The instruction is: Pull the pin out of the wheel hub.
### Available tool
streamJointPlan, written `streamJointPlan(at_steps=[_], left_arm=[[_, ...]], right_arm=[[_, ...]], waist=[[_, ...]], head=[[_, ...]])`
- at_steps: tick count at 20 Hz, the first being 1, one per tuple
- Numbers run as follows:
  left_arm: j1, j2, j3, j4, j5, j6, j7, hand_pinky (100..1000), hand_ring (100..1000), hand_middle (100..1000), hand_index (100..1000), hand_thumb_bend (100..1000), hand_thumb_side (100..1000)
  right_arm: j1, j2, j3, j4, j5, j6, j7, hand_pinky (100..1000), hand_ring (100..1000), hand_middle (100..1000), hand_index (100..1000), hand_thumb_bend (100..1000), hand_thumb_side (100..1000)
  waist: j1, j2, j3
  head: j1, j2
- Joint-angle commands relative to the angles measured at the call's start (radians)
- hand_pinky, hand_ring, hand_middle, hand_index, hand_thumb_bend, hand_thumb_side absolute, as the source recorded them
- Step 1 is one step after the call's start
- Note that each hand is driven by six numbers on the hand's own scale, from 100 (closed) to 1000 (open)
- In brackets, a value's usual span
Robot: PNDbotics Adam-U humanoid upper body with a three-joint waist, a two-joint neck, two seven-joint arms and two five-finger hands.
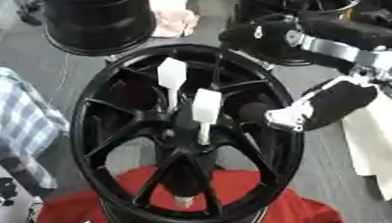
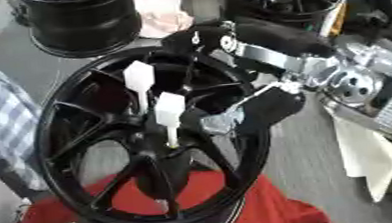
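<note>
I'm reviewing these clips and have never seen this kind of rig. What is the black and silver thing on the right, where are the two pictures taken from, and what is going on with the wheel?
Both pictures come from one stereo camera in a humanoid robot's head, looking down, so they show nearly the same scene. The black and silver limb is the robot's right arm; its right hand reaches in toward the middle of a black wheel hub, which stands on a red cloth. Two white pins with flat tops stick up from the hub's centre. Whether the hand grips one cannot be told. The left hand is not visible. More black wheels stand behind, and a sleeve in blue check shows on the left.
</note>
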Motion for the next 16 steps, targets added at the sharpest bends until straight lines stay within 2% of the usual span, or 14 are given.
streamJointPlan(at_steps=[1,3,5,9,16], left_arm=[[-0.007,0.021,0.003,-0.014,-0.001,-0.002,-0.002,678,680,629,737,470,514],[-0.005,0.02,0.004,-0.013,0.0,-0.003,-0.001,678,680,629,737,471,514],[-0.005,0.02,0.004,-0.014,0.001,-0.003,-0.001,678,680,629,737,471,515],[-0.005,0.018,0.003,-0.015,0.001,-0.002,-0.003,678,680,629,738,470,515],[-0.006,0.017,0.003,-0.018,0.002,0.0,-0.006,679,680,629,738,471,515]], right_arm=[[-0.041,0.035,-0.073,0.021,-0.02,0.042,0.194,837,874,861,964,344,525],[-0.058,0.065,-0.148,0.042,-0.003,0.052,0.386,834,873,861,965,342,531],[-0.068,0.089,-0.178,0.063,0.011,0.055,0.469,832,870,859,965,339,536],[-0.076,0.124,-0.181,0.109,0.036,0.052,0.506,822,860,851,964,335,545],[-0.075,0.167,-0.164,0.203,0.073,0.034,0.505,815,854,845,962,336,552]], waist=[[0.01,-0.018,-0.006],[0.011,-0.019,-0.008],[0.012,-0.019,-0.009],[0.012,-0.02,-0.008],[0.013,-0.02,-0.006]], head=[[0.006,0.004],[0.009,0.005],[0.009,0.006],[0.009,0.007],[0.008,0.008]])
